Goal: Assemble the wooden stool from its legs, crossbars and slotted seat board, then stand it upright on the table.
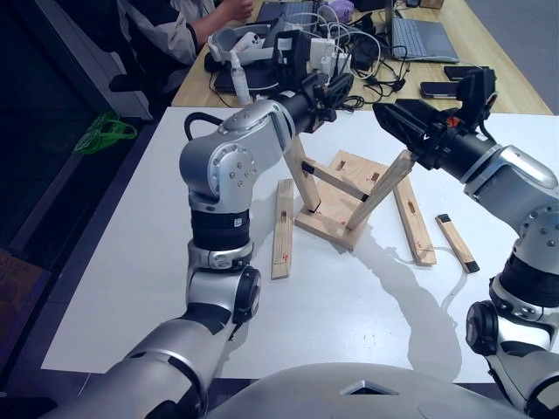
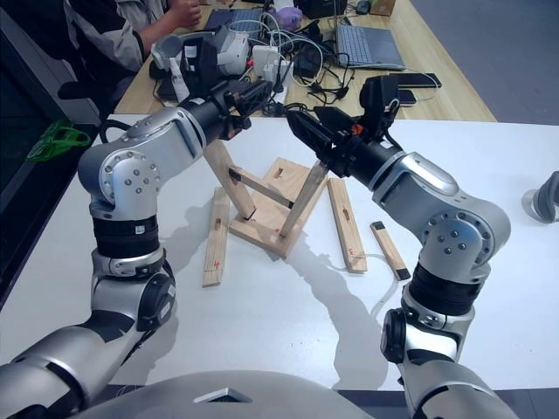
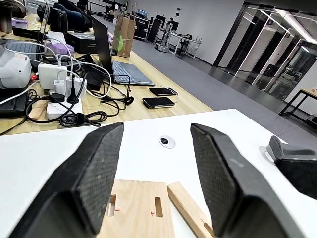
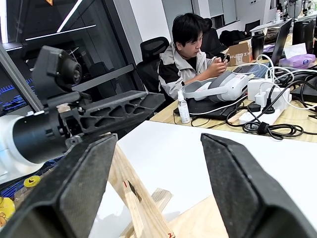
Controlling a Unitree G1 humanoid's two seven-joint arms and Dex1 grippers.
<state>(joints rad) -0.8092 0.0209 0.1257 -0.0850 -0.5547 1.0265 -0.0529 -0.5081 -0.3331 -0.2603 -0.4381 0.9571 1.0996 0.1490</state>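
The slotted seat board [image 1: 336,214] lies flat on the white table [image 1: 131,262]. Two legs stand tilted in it, the left leg [image 1: 302,179] and the right leg [image 1: 381,189], joined by a crossbar [image 1: 336,181]. My left gripper [image 1: 339,85] hovers open past the left leg's top, which sits under that wrist. Between its fingers [image 3: 94,173] is nothing. My right gripper [image 1: 395,120] is open just above the right leg's top, pointing toward the left gripper [image 4: 106,116]. A loose leg [image 1: 282,229] lies left of the board, another [image 1: 414,224] to its right.
A short crossbar with black ends [image 1: 458,243] lies at the right. Behind the white table, a wooden desk [image 1: 472,35] holds laptops, cables, a power strip [image 3: 59,106] and phones [image 3: 159,101]. A person sits at that desk. The front of the white table is bare.
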